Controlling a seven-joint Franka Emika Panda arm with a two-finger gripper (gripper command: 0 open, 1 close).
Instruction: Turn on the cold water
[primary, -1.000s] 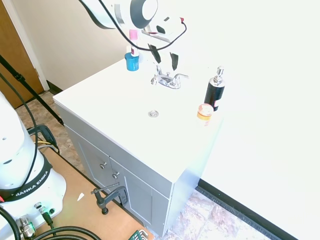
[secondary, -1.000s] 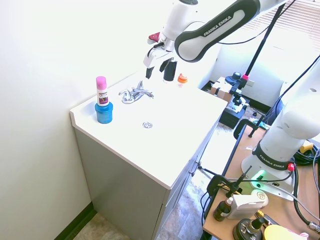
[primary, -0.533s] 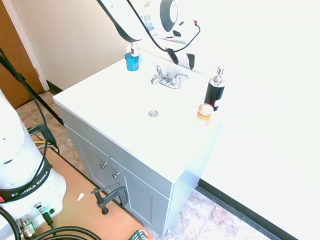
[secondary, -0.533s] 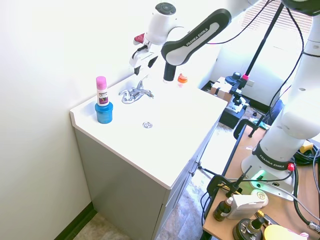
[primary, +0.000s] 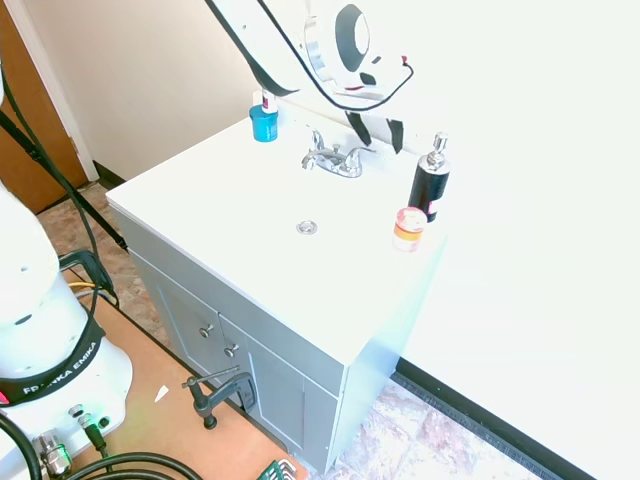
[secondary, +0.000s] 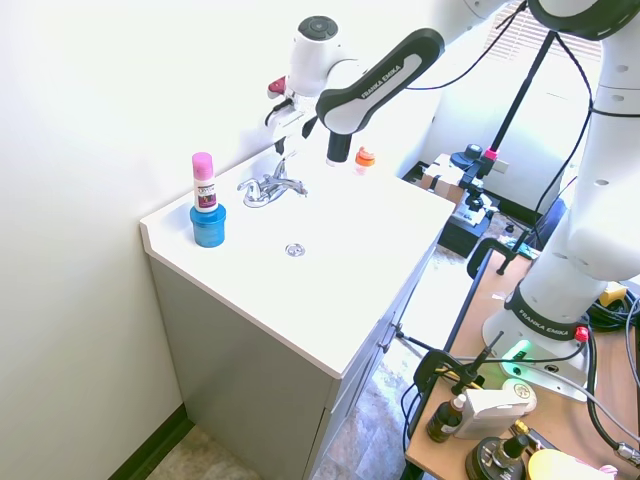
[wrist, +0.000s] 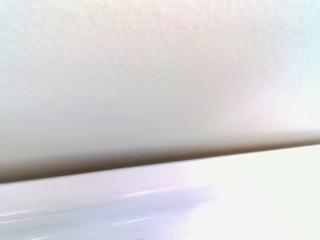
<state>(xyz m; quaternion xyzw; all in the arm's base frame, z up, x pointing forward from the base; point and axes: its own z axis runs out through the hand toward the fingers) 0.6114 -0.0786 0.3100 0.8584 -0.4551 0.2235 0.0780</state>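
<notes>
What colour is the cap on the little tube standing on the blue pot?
Pink. The tube's cap shows best in the second exterior view, above the blue pot.

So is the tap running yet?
Off, it seems: no stream shows under the faucet spout, and the open gripper hangs just behind it, touching neither lever.

Arm: white glossy shell w/ black joint bands, "FRANKA EMIKA" lettering in white on black band. Round grey-black joint cap near wrist. Black cable looped under wrist. Fingers (primary: 357, 130): two, black, slim. Red tab at wrist side.
</notes>
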